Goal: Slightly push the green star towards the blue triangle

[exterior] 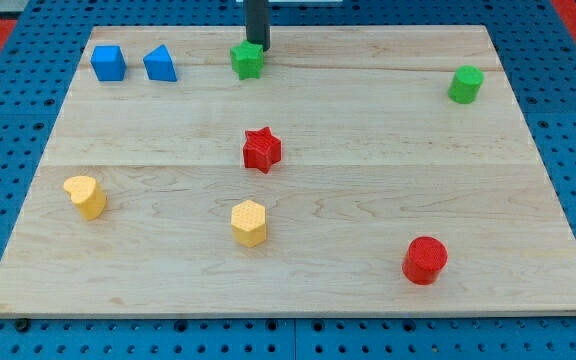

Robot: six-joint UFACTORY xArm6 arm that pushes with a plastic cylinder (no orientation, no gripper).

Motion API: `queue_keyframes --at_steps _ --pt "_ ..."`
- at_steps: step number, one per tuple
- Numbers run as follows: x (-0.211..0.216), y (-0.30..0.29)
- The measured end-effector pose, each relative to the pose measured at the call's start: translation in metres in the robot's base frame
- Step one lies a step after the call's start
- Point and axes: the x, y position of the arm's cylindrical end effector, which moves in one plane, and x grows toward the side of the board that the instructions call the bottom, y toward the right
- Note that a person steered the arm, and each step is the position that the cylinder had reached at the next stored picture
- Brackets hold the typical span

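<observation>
End effector tip (259,46) touches green star (247,61); rod cut off above.

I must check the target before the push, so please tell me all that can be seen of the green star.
The green star is a small, matte, solid-looking block with short blunt points. It lies flat on the wooden board near the view's top edge, to the right of the blue triangle, apart from it. My tip stands at its upper right side, seemingly touching it. No other block touches it.
</observation>
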Motion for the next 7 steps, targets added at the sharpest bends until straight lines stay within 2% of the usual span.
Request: queue_keyframes --at_steps 2,3,4,5,7 --pt "0.01 0.016" --pt "0.015 0.045" --pt "0.045 0.051" --pt "0.061 0.046" --pt "0.061 0.01"
